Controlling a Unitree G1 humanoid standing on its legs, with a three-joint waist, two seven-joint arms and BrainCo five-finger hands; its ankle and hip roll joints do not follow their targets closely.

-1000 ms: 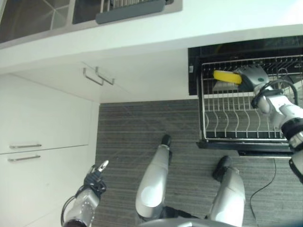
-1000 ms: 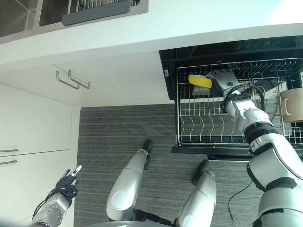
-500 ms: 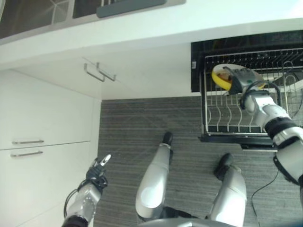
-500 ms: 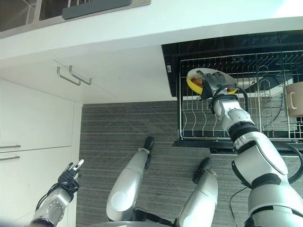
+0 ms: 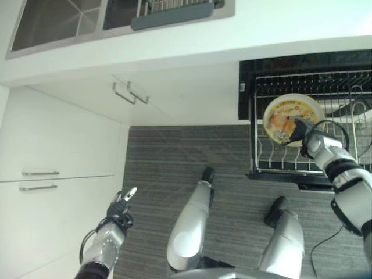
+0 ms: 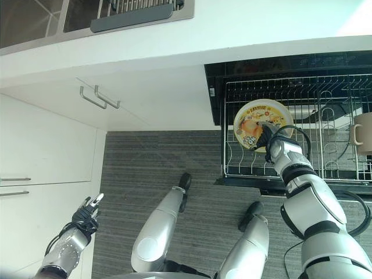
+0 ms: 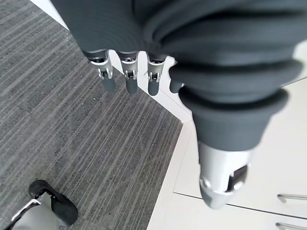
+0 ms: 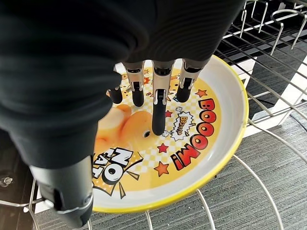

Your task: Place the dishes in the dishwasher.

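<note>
A yellow-rimmed plate with a cartoon print stands tilted in the pulled-out dishwasher rack, its printed face turned up toward me. My right hand reaches into the rack and rests on that face. In the right wrist view its straight fingers touch the plate and the thumb lies beside the rim, not curled round it. My left hand hangs low by the white cabinet fronts, fingers relaxed and holding nothing.
A beige mug sits in the rack's right side. The white counter runs above, with a steel sink at the upper left. Cabinet handles and drawer handles stick out on the left. Grey striped floor lies between.
The plate has gone from edge-on at the rack's back to face-up, nearer the front, with my right hand following. The view has shifted slightly. The left hand stays put.
</note>
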